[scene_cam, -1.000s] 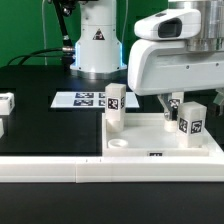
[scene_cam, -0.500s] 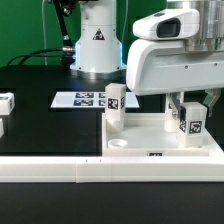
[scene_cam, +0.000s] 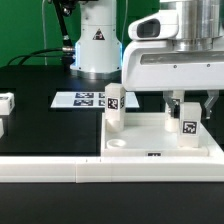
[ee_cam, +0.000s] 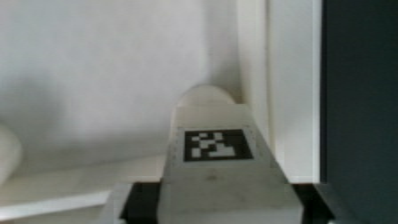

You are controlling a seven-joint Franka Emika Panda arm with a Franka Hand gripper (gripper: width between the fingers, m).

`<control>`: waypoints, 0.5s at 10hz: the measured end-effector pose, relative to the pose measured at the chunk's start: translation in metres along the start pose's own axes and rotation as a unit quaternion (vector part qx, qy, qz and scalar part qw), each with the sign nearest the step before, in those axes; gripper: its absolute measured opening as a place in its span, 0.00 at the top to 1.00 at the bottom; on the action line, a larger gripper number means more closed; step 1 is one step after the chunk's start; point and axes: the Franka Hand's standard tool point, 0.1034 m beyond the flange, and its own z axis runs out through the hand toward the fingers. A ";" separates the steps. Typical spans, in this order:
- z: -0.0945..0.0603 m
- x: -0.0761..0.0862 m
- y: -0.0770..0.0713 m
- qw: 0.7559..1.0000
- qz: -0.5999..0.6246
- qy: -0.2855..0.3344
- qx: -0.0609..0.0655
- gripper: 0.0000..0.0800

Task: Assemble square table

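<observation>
- Two legs [scene_cam: 114,108] already stand on the slab [scene_cam: 150,135], which rests on the worktop [scene_cam: 40,120].
- Tool [scene_cam: 187,112] pinches a third leg [scene_cam: 187,128]; next comes twisting it into its corner socket, I'd guess.

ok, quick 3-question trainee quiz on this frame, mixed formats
1. True or false: the white plastic square tabletop slab has one white tagged block leg standing upright at its corner on the exterior view's left.
2. What is the two-finger gripper closed on? A) the flat printed marker board B) a third white tagged leg C) nothing
3. Fill in: a loose white tagged leg lies on the black table at the exterior view's ____ edge.

Key: 1 true; 2 B; 3 left.
</observation>
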 end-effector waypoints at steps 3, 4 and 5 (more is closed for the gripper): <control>0.000 0.004 0.012 0.992 0.129 0.005 -0.010 0.63; 0.000 0.006 0.018 0.987 0.157 0.008 -0.014 0.62; 0.000 0.006 0.020 0.985 0.170 0.010 -0.016 0.62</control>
